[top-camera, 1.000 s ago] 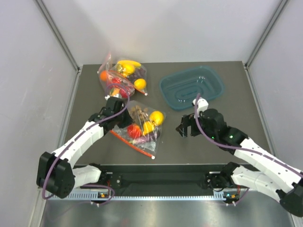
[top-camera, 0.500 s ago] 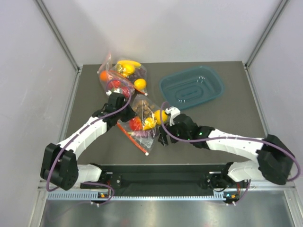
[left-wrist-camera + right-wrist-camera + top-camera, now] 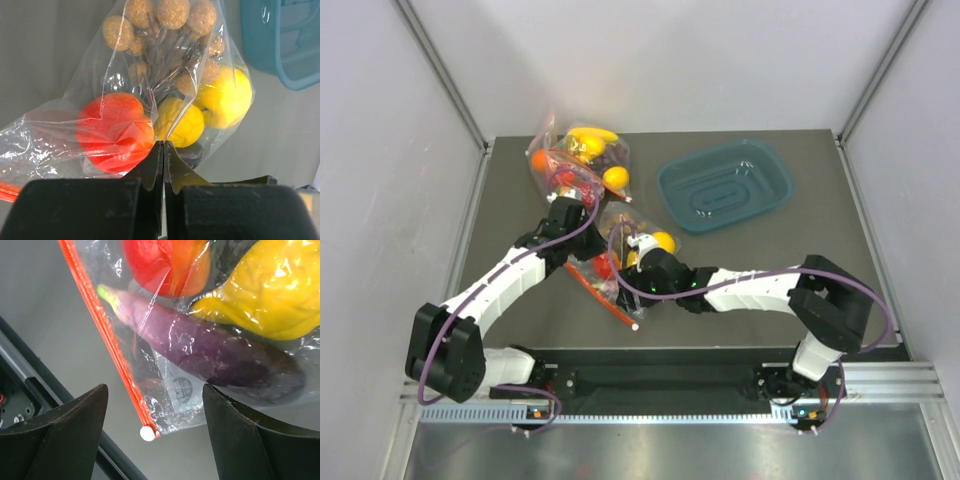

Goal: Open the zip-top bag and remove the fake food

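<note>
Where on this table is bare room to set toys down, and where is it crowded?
Free: the table between teal tray and right arm; inside the tray; the strip left of the left arm. Crowded: centre-left, left tool and right tool at the zip-top bag, second bag behind.

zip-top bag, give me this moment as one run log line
left fingers: shut on zip-top bag | right fingers: open over zip strip | fake food: inside bag
</note>
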Motion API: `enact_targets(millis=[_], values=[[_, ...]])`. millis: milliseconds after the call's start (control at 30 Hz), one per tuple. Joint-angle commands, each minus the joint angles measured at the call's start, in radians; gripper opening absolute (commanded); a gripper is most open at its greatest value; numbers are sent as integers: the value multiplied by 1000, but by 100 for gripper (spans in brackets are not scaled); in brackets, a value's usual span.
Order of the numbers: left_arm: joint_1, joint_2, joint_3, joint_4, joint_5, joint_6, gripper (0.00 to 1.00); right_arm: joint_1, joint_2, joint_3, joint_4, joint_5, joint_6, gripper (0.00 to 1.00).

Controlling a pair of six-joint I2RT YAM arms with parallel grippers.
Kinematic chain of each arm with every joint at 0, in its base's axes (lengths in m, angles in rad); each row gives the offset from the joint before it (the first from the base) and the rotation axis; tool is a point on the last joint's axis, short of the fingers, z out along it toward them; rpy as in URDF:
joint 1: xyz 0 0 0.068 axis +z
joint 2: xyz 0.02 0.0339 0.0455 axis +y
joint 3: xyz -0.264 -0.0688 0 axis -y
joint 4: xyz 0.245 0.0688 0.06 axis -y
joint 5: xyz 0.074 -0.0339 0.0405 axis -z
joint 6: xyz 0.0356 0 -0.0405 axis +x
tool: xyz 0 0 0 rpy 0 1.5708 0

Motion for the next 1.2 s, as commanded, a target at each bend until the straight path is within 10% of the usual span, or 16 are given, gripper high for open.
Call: enact_targets(millis=[0, 833, 1167], values=[[6, -25, 20, -35, 25, 28, 0, 42, 41, 55, 21, 85, 51, 75], [43, -20, 70, -94, 105, 116, 0, 158, 192, 182, -273, 269, 115, 64], [51, -34, 53, -105, 134, 126, 0, 158, 245, 196, -309, 297, 125, 18]])
